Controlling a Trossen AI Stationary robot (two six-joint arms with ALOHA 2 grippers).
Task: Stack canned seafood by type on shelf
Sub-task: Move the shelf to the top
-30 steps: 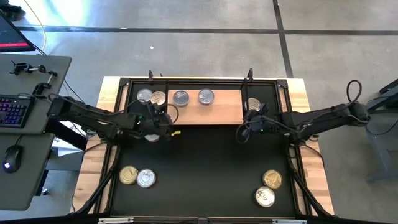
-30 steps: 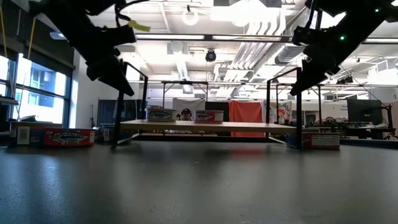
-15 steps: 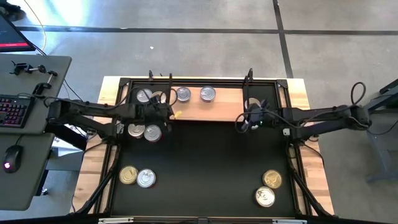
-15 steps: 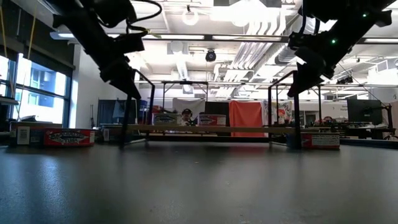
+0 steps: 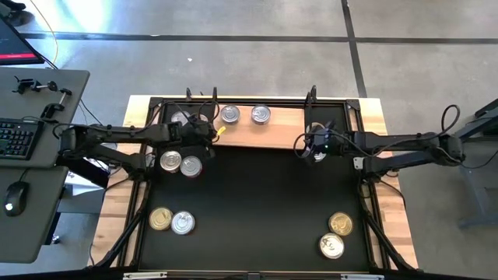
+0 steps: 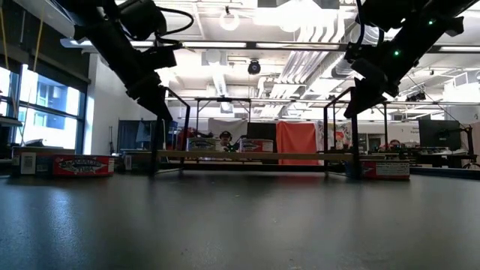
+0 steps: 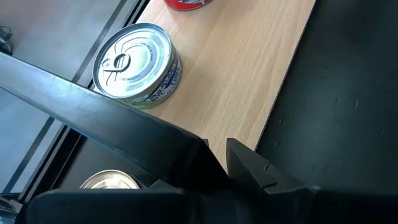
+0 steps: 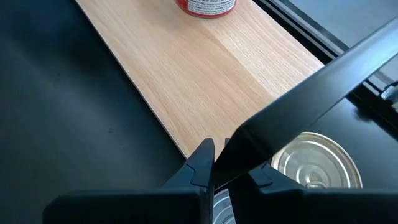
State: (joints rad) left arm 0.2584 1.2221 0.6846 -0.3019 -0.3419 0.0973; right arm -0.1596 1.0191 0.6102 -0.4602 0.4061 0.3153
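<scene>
The shelf (image 5: 280, 132), a pale wood board, lies along the far side of the black mat. Two tins (image 5: 229, 115) (image 5: 261, 115) stand on it in the open. At its left end, a silver-lidded tin (image 7: 134, 59) shows beside my left arm. My left gripper (image 5: 208, 138) (image 7: 217, 146) is shut over the board's near edge. My right gripper (image 5: 306, 148) (image 8: 217, 146) is shut over the board's near right corner. A black bar (image 7: 93, 99) (image 8: 323, 74) runs from each gripper's far-side finger across the board. My left gripper may touch the black bar (image 7: 180, 134) or the shelf, but its own fingers hide that spot, so I cannot tell. My right gripper is the same: the bar (image 8: 249, 130) merges with its far-side finger, and no touch shows plainly.
Two tins (image 5: 170, 162) (image 5: 191, 166) lie on the mat just near of the left gripper. Pairs lie at the near left (image 5: 161, 218) (image 5: 183, 223) and near right (image 5: 340, 225) (image 5: 331, 246). Another tin (image 8: 311, 165) sits past the shelf's right end, under the bar. The mat's middle is bare.
Both grippers have swung toward the table's far edge, still shut. The left one has uncovered two tins on the mat. The shelf and the tins on it have shifted a little toward the far edge.
</scene>
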